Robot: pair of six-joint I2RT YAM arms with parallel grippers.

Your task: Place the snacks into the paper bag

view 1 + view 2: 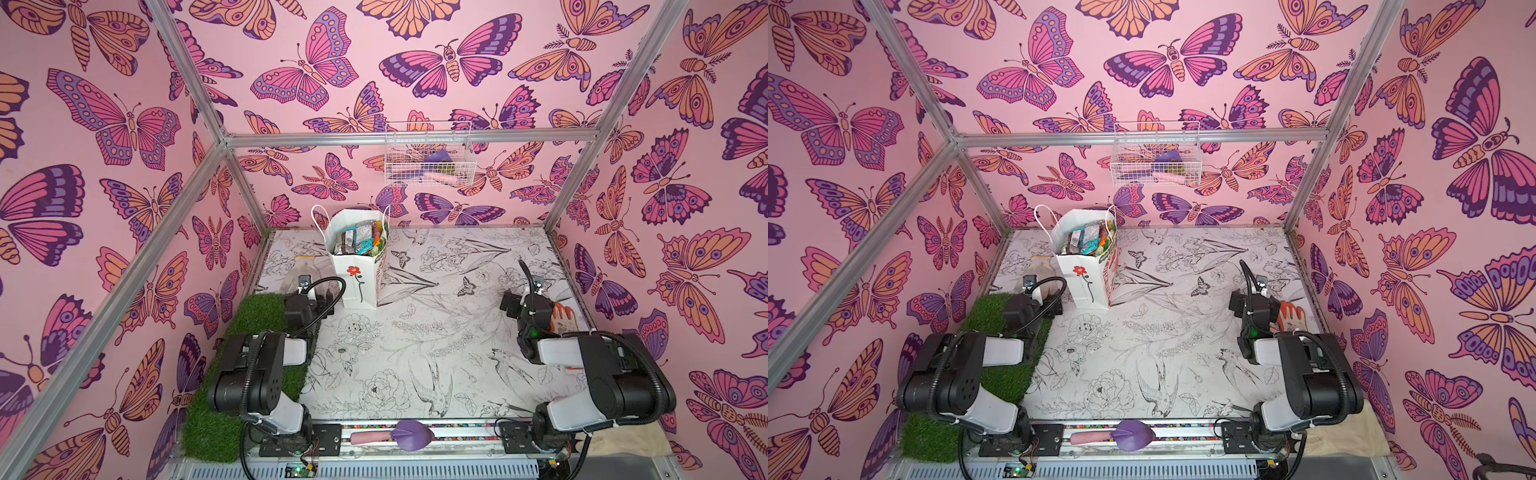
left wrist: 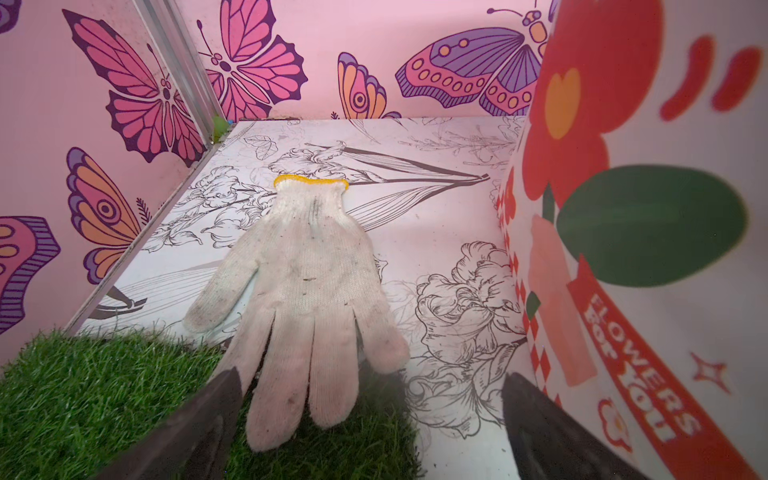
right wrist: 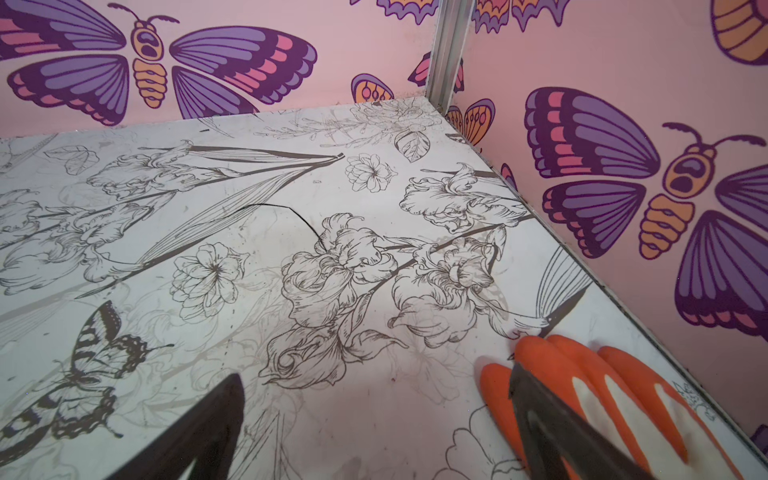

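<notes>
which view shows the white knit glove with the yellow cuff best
The left wrist view: the white knit glove with the yellow cuff lies whole and close, fingertips on the green artificial grass mat. In both top views the glove is small and partly hidden behind the left arm. The right wrist view misses it.

Bright even light, faint shadows, wrist views' near edges blurred

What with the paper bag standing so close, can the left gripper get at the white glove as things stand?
Probably yes. The left gripper is open, and the white glove lies flat ahead of it, partly on the grass mat, with nothing on top. The paper bag stands beside, not between.
</notes>
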